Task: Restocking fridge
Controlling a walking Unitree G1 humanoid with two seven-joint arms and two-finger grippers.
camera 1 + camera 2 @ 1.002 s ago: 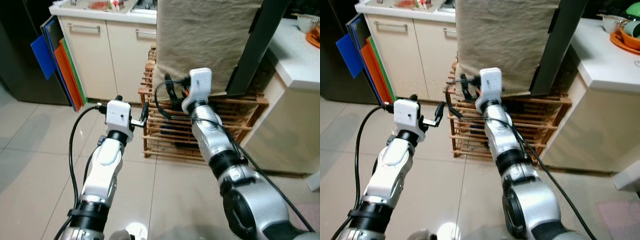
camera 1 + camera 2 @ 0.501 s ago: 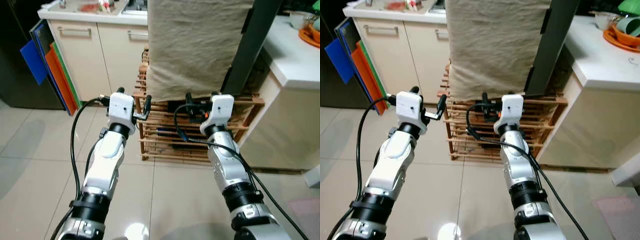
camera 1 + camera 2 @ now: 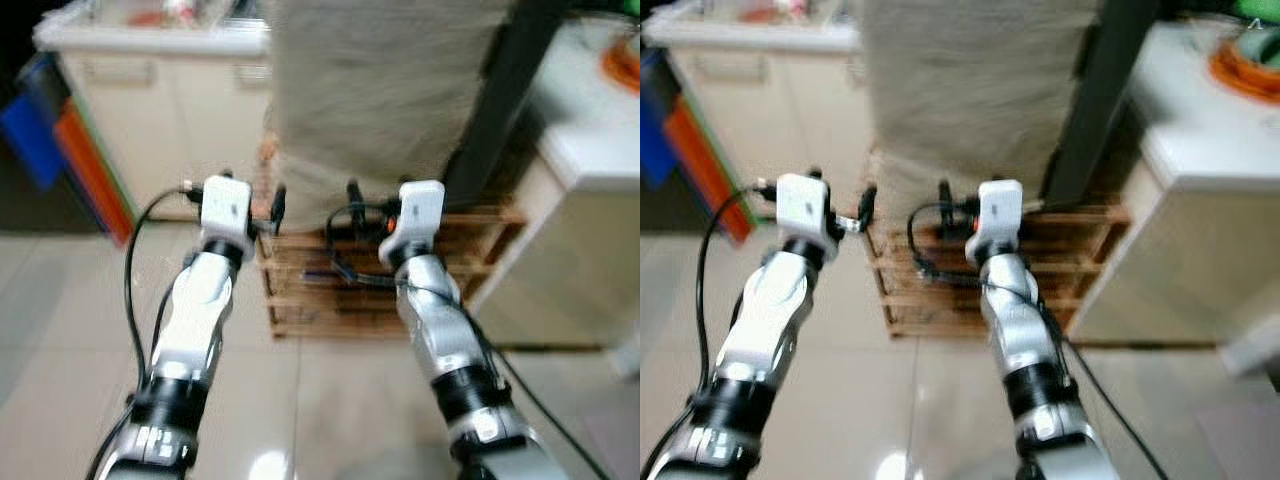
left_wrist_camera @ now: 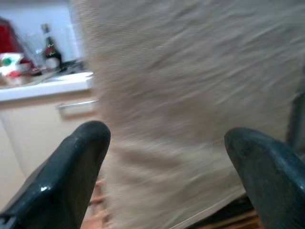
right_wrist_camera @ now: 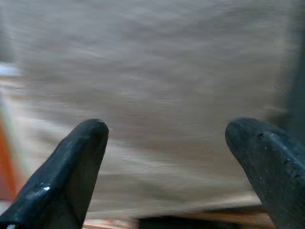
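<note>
Beige cloth [image 3: 385, 90] hangs above the wooden rack [image 3: 480, 250]; left gripper [image 4: 167, 157] and right gripper [image 5: 167, 157] face it, jaws wide and empty, seemingly ready to reach.

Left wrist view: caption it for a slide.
Left gripper, fingers open and empty, faces a beige cloth hanging above a wooden rack.

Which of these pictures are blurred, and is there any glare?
Both eye views are motion-blurred, the wooden rack smeared; a glare spot shines on the floor tiles. Both wrist views blur the beige cloth, while the black fingers stay fairly sharp.
</note>
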